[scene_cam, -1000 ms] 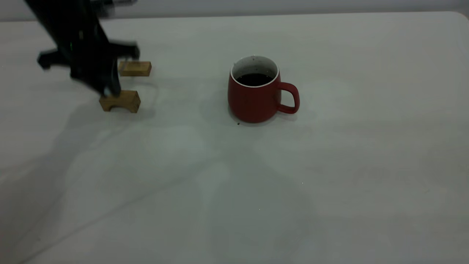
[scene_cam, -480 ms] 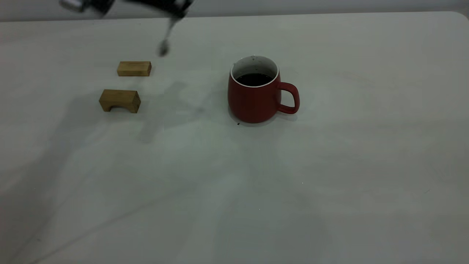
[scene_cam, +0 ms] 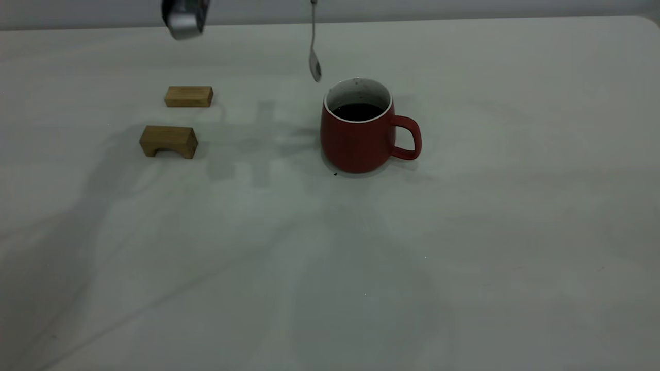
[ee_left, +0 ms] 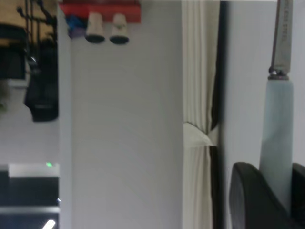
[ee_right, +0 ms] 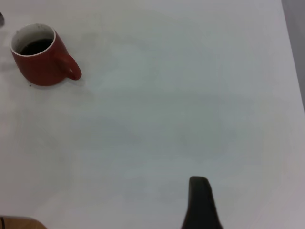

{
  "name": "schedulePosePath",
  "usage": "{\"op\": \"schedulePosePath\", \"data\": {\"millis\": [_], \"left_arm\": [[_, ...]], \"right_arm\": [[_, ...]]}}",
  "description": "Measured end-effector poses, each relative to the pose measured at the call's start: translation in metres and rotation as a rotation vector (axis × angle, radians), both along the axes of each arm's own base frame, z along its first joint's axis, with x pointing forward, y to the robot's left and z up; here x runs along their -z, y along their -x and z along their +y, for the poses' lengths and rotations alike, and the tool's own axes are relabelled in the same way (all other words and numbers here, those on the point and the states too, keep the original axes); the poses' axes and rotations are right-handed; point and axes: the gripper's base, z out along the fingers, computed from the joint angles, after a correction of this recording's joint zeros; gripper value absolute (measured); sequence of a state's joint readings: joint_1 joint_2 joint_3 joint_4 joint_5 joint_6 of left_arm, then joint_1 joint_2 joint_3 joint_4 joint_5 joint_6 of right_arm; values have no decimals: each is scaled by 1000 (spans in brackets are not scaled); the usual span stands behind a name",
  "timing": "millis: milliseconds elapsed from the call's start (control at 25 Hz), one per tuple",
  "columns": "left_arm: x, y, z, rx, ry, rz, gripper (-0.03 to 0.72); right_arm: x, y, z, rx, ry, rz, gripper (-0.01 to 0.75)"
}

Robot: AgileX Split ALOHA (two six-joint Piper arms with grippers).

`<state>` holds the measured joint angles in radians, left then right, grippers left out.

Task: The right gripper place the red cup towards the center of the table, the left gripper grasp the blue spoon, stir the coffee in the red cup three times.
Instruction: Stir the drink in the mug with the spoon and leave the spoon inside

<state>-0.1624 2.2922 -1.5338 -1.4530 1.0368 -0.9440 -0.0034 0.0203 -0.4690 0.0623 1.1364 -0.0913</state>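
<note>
The red cup (scene_cam: 358, 136) stands upright near the middle of the table (scene_cam: 464, 232), its handle pointing right, with dark coffee (scene_cam: 357, 111) inside. The blue spoon (scene_cam: 314, 64) hangs bowl-down from the top edge, just left of the cup's rim and above it. In the left wrist view my left gripper (ee_left: 277, 179) is shut on the spoon's pale blue handle (ee_left: 279, 133); the metal neck (ee_left: 283, 33) sticks out past it. A silver-grey part of the left arm (scene_cam: 183, 18) shows at the top. My right gripper (ee_right: 200, 195) hovers far from the cup (ee_right: 42, 64).
Two tan wooden blocks (scene_cam: 188, 96) (scene_cam: 168, 140) lie at the left of the table. A tiny dark speck (scene_cam: 335, 174) sits by the cup's base. The table's far edge runs along the top of the exterior view.
The left gripper has risen from the wooden blocks with the spoon and travelled right. The spoon's bowl now hangs beside the cup's rim. The cup has not moved.
</note>
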Motion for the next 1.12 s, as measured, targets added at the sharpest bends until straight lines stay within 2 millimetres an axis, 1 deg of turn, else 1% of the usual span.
{"op": "schedulePosePath", "data": {"millis": [320,440,600,720,880,1000,1120], "left_arm": [[33,-1,-18,-17,69,1,173],[49,0,-24,-20,75,12,173],[70,0,-26,-41,51,38,173],[87,-2,-24,-72,11,9,173],[95,-5,-24,-94,15,-75,173],[94,-3,-31,-80,24,-88,173],[91,0,-38,-59,52,-63,173]], "right_arm": [[0,0,0,0,0,0,591],[0,0,0,0,0,0,591],[0,0,0,0,0,-1,591],[0,0,0,0,0,-1,591],[0,0,0,0,0,-1,591],[0,0,0,0,0,-1,591],[0,0,0,0,0,-1,591]]}}
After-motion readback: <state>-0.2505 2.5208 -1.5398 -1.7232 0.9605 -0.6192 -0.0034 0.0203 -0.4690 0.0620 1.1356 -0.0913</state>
